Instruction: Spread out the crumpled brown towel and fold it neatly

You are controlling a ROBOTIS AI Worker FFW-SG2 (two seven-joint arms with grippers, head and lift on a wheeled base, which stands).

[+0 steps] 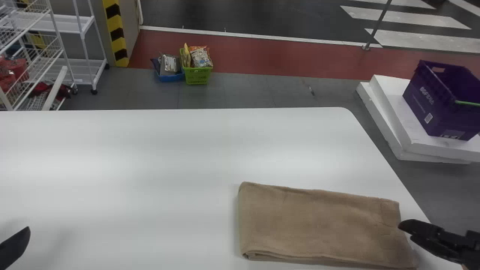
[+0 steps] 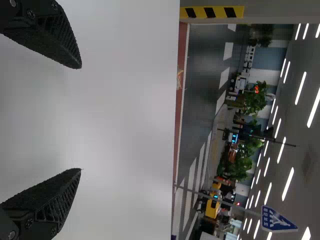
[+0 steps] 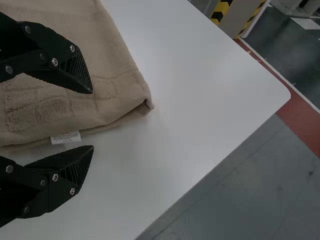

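The folded brown terry-cloth towel [image 1: 318, 225] lies flat on the white, round-cornered table [image 1: 150, 168], a layered rectangle with a thick fold along its left side. Its near edge runs down to the bottom of the head view, so its near right corner is partly cut off. From one edge of the towel a small white tag [image 3: 66, 138] sticks out, bearing lines of print too fine to make out.

At the towel's right side is the black right hand [image 1: 406, 231], its two fingers spread apart; whether a fingertip touches the cloth, I cannot tell. Well apart to the left of the towel is the black left hand [image 1: 15, 245], mostly cut off by the head view's edge, yet clearly open in its own wrist view, with nothing between its fingers.

Beyond the towel and to its right, a purple plastic crate [image 1: 431, 108] with white lettering and a square printed code on its side stands on stacked white slabs [image 1: 435, 140], its right part out of the head view. Beyond the towel and to its left, a green plastic basket [image 1: 197, 76] and a blue plastic basket [image 1: 171, 78] sit on the floor [image 1: 255, 92], holding packets whose print is too small to tell.
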